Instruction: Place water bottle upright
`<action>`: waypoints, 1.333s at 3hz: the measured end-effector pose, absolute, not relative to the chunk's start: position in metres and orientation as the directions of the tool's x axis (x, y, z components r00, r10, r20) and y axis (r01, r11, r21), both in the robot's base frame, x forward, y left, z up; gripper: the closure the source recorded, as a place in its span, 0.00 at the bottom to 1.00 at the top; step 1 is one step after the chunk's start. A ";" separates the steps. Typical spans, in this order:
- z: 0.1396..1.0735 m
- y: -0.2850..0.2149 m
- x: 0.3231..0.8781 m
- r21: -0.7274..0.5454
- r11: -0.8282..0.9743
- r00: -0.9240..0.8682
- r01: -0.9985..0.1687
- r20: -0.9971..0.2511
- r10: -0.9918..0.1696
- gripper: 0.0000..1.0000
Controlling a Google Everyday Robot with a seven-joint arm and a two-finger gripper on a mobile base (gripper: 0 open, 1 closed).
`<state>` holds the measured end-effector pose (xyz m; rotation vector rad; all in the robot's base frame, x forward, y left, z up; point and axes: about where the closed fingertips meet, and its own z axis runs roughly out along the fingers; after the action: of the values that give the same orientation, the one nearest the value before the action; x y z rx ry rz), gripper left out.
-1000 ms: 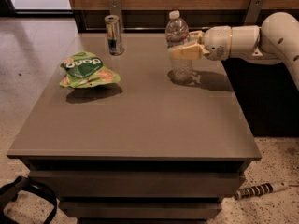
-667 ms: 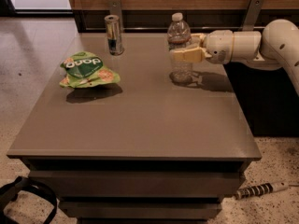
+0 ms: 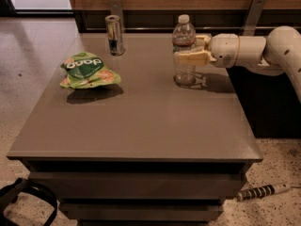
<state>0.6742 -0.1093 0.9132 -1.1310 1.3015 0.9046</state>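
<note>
The water bottle (image 3: 184, 71) is clear ribbed plastic with a white cap. It stands upright at the back right of the brown table (image 3: 141, 126), with its base on or just above the tabletop. My gripper (image 3: 186, 52) reaches in from the right on a white arm. It is shut around the bottle's middle. One cream finger (image 3: 190, 58) crosses the front of the bottle and the other shows behind it.
A slim silver-and-blue can (image 3: 114, 34) stands upright at the back of the table, left of the bottle. A green snack bag (image 3: 87, 70) lies on the left side. The table's right edge is close under my arm. A black strap lies on the floor at lower left.
The gripper and the bottle in it have shifted slightly right. The can and the bag have not moved.
</note>
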 end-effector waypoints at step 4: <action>0.903 -0.114 0.679 -0.074 0.229 0.062 -0.971 -0.996 -0.057 1.00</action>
<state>0.6792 -0.1143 0.9026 -1.1021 1.2954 0.9634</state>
